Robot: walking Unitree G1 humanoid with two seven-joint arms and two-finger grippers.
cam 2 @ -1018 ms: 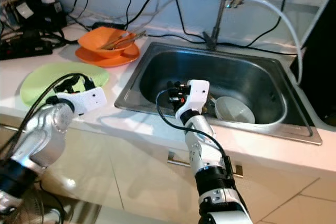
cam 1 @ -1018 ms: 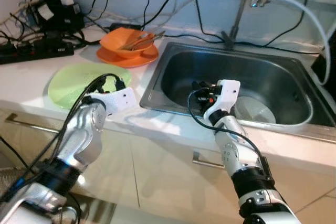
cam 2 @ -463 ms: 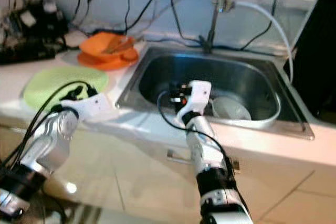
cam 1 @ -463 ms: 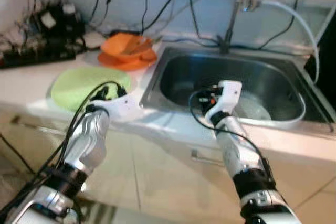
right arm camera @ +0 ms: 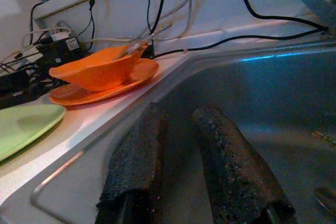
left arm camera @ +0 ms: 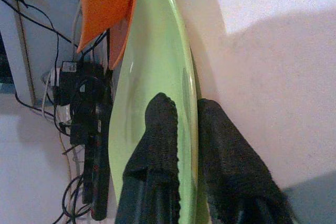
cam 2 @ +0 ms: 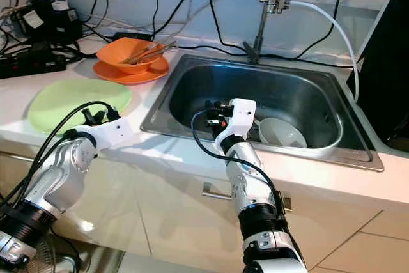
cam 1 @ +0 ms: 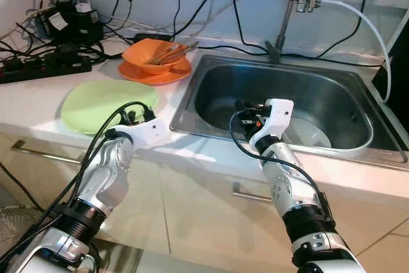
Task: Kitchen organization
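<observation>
The left claw is edging closer to the green plate on the tabletop, fingers slightly parted around its rim; the right claw is staying released over the sink.

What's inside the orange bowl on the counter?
The orange bowl sits on an orange plate and holds several utensils leaning over its rim. Their lower ends and the bowl's bottom are hidden.
</observation>
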